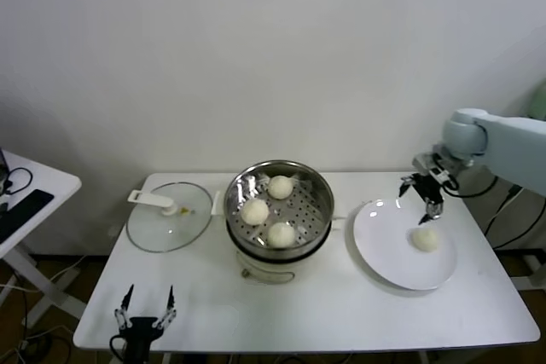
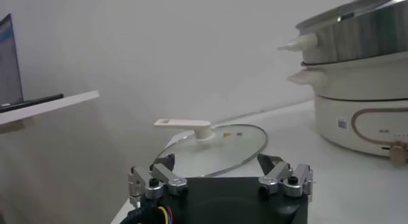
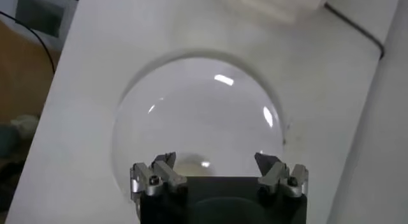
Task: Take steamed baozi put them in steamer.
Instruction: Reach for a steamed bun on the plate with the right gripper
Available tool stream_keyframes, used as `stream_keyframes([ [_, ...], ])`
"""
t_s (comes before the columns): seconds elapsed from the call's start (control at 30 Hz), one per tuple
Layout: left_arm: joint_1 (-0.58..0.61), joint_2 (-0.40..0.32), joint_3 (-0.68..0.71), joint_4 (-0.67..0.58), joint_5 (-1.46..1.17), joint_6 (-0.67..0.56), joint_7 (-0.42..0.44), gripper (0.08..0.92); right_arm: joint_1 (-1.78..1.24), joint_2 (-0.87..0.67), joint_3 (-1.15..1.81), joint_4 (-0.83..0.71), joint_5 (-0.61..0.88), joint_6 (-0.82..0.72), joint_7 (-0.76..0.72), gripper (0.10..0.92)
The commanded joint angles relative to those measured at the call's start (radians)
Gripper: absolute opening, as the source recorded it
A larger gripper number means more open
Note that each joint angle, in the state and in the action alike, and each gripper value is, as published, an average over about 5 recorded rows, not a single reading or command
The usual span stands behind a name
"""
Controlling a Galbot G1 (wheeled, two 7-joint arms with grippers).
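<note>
- The white tabletop (image 1: 324,317) filled the lower half of the head view and carried every item listed below.
- The steamer (image 1: 317,187) stood at centre frame on its white pot base; three steamed baozi (image 1: 255,211) rested on its perforated bottom, apart from one another.
- The white plate (image 1: 384,245) lay right of the steamer, close beside it. A fourth baozi (image 1: 425,239) sat on the plate's right half.
- The glass lid (image 1: 162,223) lay flat left of the steamer, its white handle pointing toward the upper left.
- The right hand (image 1: 417,197) hovered above the plate's far edge, just above and behind the fourth baozi, fingers spread wide and holding nothing.
- The left hand (image 1: 147,305) was parked at the lower left, at the tabletop's near edge, fingers spread and empty.
</note>
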Motion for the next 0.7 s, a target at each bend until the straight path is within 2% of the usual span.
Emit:
stream_keyframes([
  [0.03, -0.004, -0.01, 0.002, 0.015, -0.008, -0.008, 0.0, 0.823, -0.249, -0.086, 0.161, -0.095, -0.139, -0.052, 0.042, 0.823],
  [0.47, 0.006, -0.005, 0.001, 0.022, -0.002, -0.008, 0.002, 0.823, -0.46, -0.038, 0.395, -0.252, -0.232, -0.052, 0.102, 0.823],
  [0.7, 0.014, -0.004, -0.003, 0.021, 0.001, -0.008, 0.003, 0.823, -0.502, -0.017, 0.434, -0.277, -0.244, -0.053, 0.099, 0.823],
])
